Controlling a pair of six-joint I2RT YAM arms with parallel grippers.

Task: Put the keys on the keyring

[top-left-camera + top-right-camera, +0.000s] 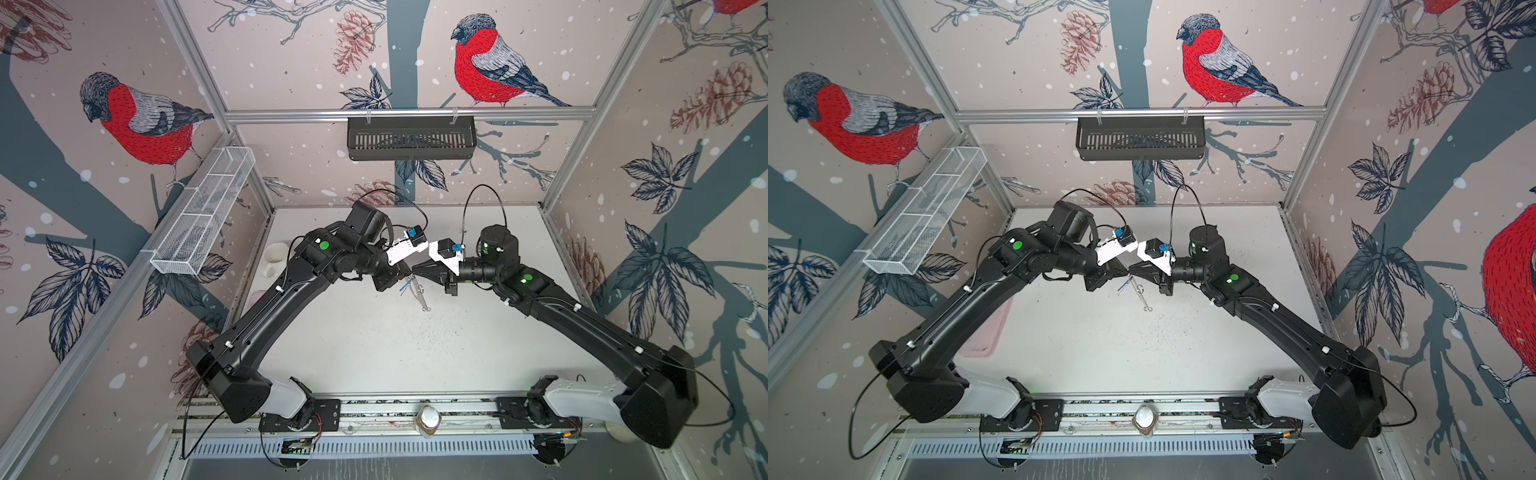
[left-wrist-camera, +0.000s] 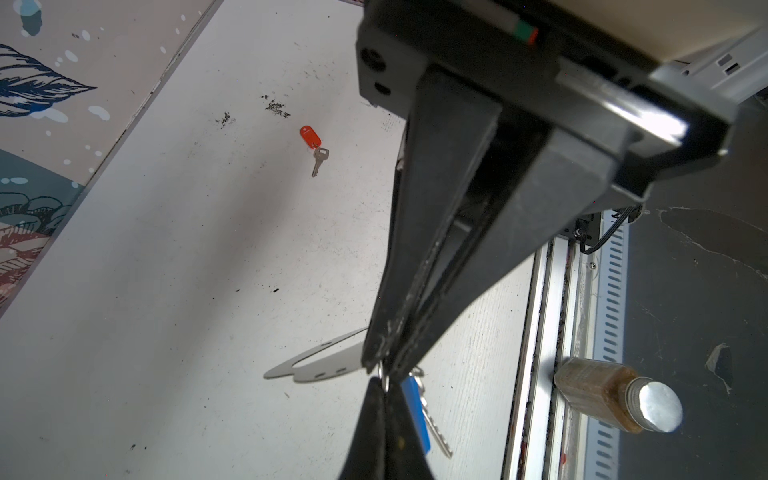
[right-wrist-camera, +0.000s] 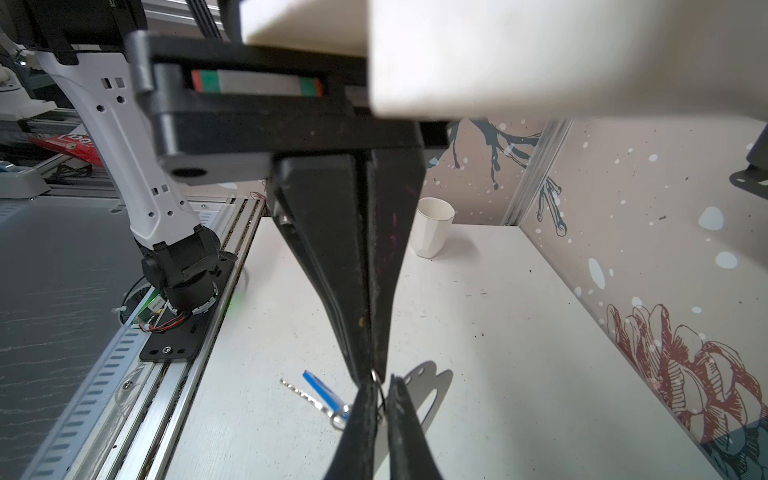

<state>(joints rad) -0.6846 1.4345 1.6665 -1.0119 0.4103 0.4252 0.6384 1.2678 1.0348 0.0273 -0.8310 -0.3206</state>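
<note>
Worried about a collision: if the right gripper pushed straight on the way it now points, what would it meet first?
The left gripper. The right gripper points at it tip to tip, almost touching, and both look shut on the small silver loop between them.

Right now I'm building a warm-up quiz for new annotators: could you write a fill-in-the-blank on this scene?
The tag on the key lying alone on the table is ___.
The hanging tag where the left end effector meets the right end effector is ___.
The cup is ___.
Missing: red; blue; white.
</note>
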